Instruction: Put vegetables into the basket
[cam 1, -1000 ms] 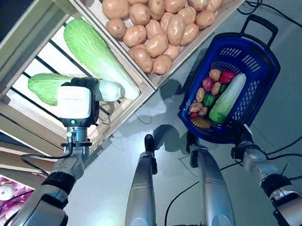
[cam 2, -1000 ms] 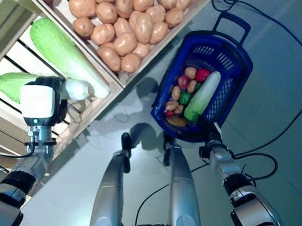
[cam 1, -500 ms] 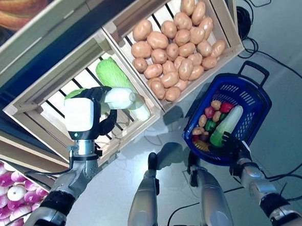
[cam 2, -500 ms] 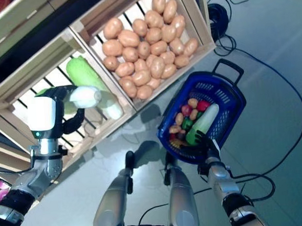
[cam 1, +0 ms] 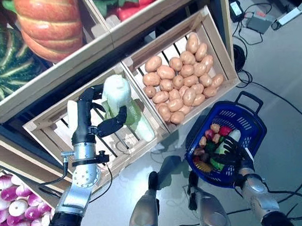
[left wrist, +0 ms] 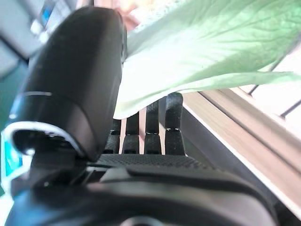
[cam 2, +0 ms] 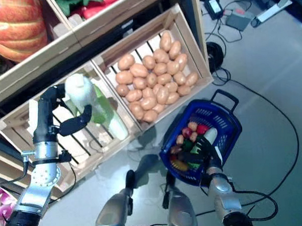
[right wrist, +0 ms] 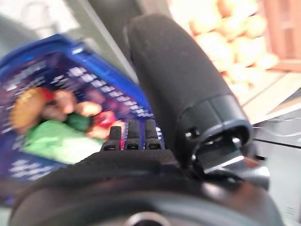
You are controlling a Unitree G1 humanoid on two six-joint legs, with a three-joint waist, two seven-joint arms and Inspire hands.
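Left eye view: the left robot hand (cam 1: 97, 116) has fingers and thumb curled round a pale green napa cabbage (cam 1: 120, 102), lifted above the slatted wooden crate (cam 1: 50, 134), its long axis roughly upright. The blue plastic basket (cam 1: 252, 132) lies well off toward the robot's right, the right robot hand (cam 1: 234, 156) open over it.

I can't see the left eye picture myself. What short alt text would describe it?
The robot's left hand holds a pale green cabbage lifted above a slatted wooden crate. Its right hand is open over a blue basket of mixed vegetables on the floor. A second crate full of potatoes sits beside the first.
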